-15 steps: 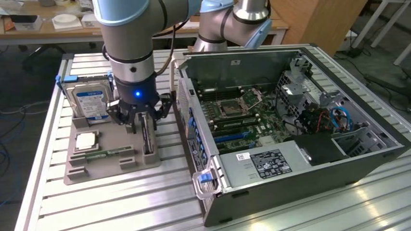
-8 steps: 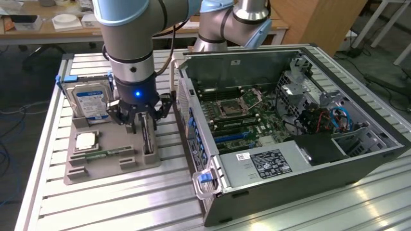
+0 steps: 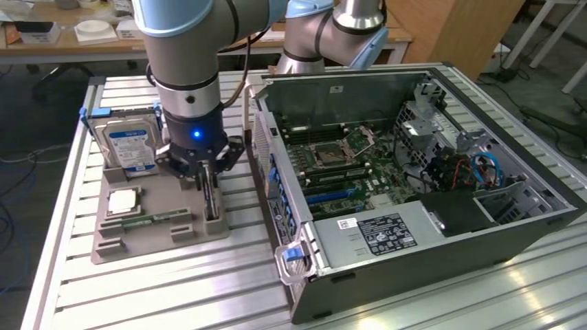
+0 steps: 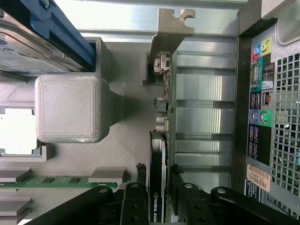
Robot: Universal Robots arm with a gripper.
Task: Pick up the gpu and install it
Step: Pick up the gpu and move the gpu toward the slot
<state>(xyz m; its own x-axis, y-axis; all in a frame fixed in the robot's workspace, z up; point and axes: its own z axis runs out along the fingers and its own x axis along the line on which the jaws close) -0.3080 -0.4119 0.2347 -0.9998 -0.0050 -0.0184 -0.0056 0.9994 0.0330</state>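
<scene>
Gripper (image 3: 209,184) is down over the grey tray (image 3: 147,237) on the desk (image 3: 137,295) — fingers (image 4: 140,168) closing around the gpu (image 4: 161,117), which stands on edge in its slot — open PC case (image 3: 413,172) toward the exterior view's right.

gpu (image 4: 163,117): glossy black plastic edge, dull grey metal bracket | tray (image 4: 126,150): matt grey plastic, finely ridged | table (image 3: 183,289): ribbed bare aluminium, satin sheen | computer case (image 3: 431,275): dark matt painted metal, perforated grille
</scene>
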